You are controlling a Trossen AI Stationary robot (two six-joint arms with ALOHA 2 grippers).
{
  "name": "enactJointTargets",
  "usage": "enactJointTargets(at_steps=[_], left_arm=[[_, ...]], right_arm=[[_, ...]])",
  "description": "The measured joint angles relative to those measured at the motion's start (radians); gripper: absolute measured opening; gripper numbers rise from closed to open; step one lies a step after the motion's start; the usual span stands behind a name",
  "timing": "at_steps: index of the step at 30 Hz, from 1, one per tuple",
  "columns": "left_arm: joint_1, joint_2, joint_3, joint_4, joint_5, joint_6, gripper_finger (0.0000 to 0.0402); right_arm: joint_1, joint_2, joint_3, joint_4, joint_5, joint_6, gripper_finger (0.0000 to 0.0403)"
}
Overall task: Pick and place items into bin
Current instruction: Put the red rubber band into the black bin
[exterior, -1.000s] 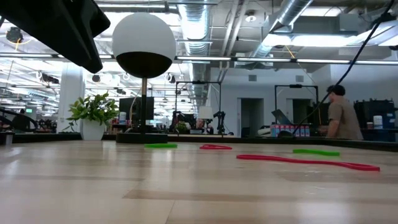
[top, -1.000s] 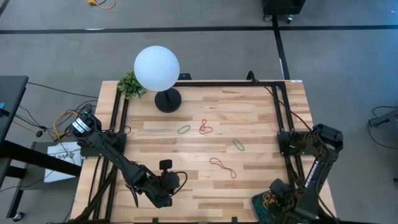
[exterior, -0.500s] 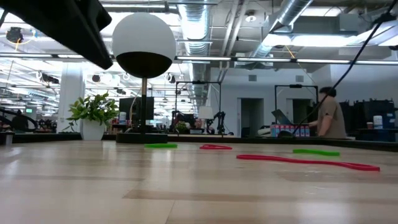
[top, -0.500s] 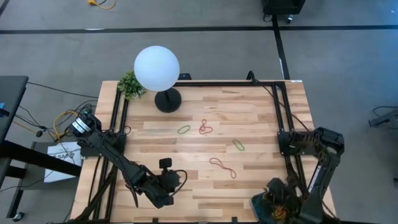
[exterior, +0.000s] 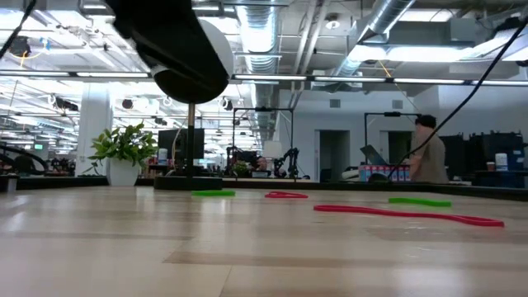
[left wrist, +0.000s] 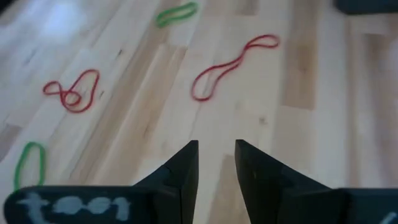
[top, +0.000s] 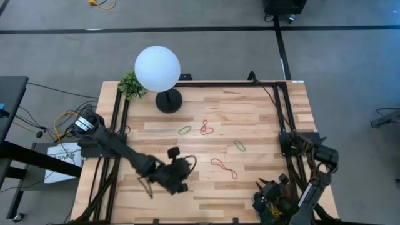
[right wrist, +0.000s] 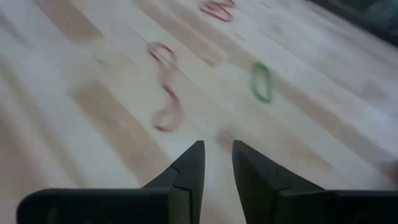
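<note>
Left claw (left wrist: 216, 163) open w/ narrow gap, nothing held; I'm near the long red band (left wrist: 231, 65), thin & flat, fingers could skate over it

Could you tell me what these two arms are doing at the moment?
They are clearing rubber bands off the table into the bin. The left gripper, open and empty, points at the long red band. The right gripper, also open and empty, is beside the bin. Four bands lie loose on the wood.

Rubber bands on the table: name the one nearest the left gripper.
The long red band, stretched out right of the left gripper; the two green loops and the twisted red one lie farther off.
</note>
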Motion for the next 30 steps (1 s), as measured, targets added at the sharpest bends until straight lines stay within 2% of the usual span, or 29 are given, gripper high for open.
enactJointTargets(at_steps=[5, 10, 14, 17, 23, 30], left_arm=[[0.159, 0.000, 0.000, -0.007, 0.183, 0.082, 0.0096], [0.354, 0.000, 0.000, -0.004, 0.231, 0.221, 0.0096], [0.517, 0.000, -0.002, 0.014, 0.310, 0.245, 0.0096], [0.608, 0.000, -0.009, 0.078, 0.372, 0.235, 0.0096], [0.695, 0.000, -0.084, 0.301, 0.522, 0.225, 0.0096], [0.707, 0.000, -0.200, 0.384, 0.504, 0.208, 0.0096]], right_arm=[[-0.004, -0.108, 0.078, 0.023, 0.089, -0.015, 0.0075], [-0.017, -0.179, 0.139, 0.108, 0.194, -0.181, 0.0075], [-0.041, -0.214, 0.153, 0.140, 0.183, -0.357, 0.0075], [-0.060, -0.224, 0.156, 0.173, 0.174, -0.382, 0.0075], [-0.096, -0.225, 0.155, 0.185, 0.099, -0.385, 0.0075], [-0.107, -0.225, 0.155, 0.189, 0.087, -0.385, 0.0075]])
